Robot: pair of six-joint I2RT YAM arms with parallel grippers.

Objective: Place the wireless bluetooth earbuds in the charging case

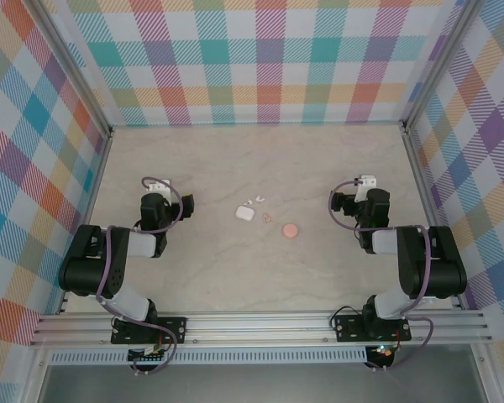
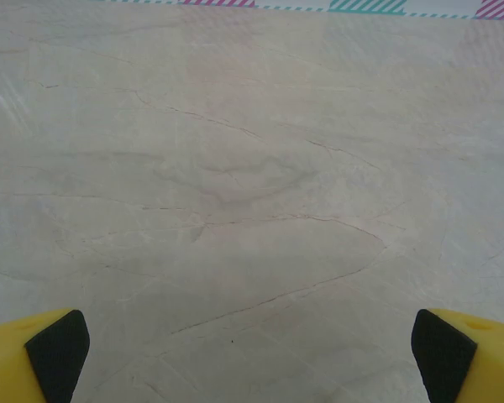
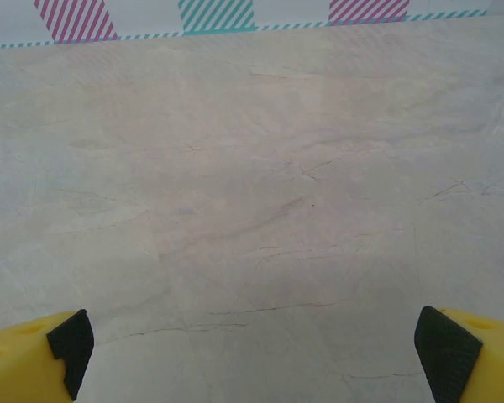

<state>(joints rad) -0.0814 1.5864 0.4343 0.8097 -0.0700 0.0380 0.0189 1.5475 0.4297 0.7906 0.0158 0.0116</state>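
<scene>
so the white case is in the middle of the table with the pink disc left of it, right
No: the pink disc lies right of the charging case, not left, as the top external view shows. The case is in the middle of the table.

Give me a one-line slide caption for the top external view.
Charging case and loose earbuds lie between the left arm and right arm, a pink disc nearby; nothing is held.
</scene>
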